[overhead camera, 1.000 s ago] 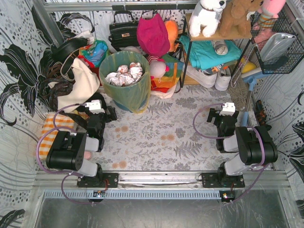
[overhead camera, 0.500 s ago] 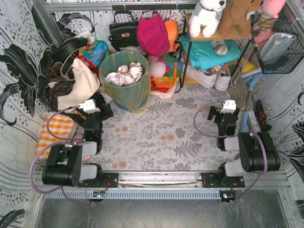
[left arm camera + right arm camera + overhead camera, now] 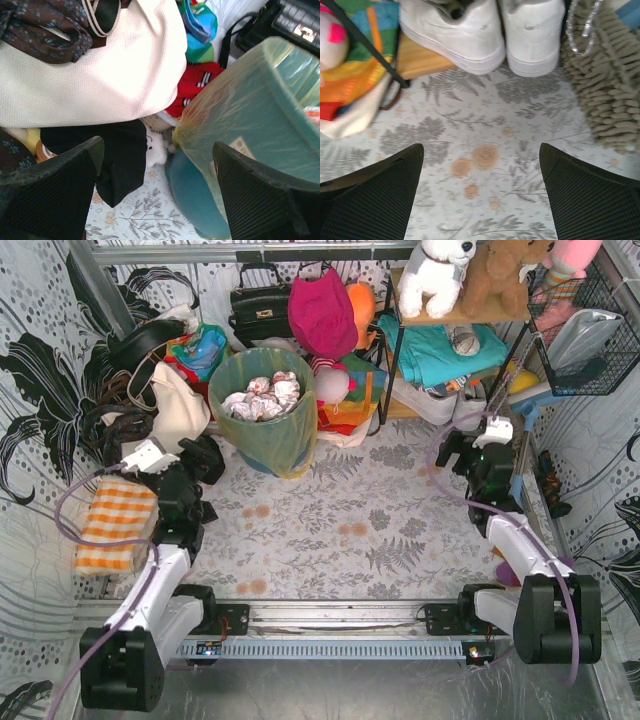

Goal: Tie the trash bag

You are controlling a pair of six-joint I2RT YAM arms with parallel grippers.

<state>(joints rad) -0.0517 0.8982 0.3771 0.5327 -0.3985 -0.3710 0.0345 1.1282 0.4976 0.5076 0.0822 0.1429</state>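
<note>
The trash bag (image 3: 268, 440) lines the teal bin (image 3: 192, 190) at the back left of the bench (image 3: 340, 530). Its rim is folded over the bin's lip, and crumpled white paper (image 3: 260, 398) is heaped inside. The left tool (image 3: 207, 458) hangs near the bin's left side, below a cream tote (image 3: 100, 70) — fingers spread wide, nothing between them. The right tool (image 3: 455, 447) is well apart from the bag, above bare bench just before a pair of white shoes (image 3: 490, 30) — likewise wide open and empty.
</note>
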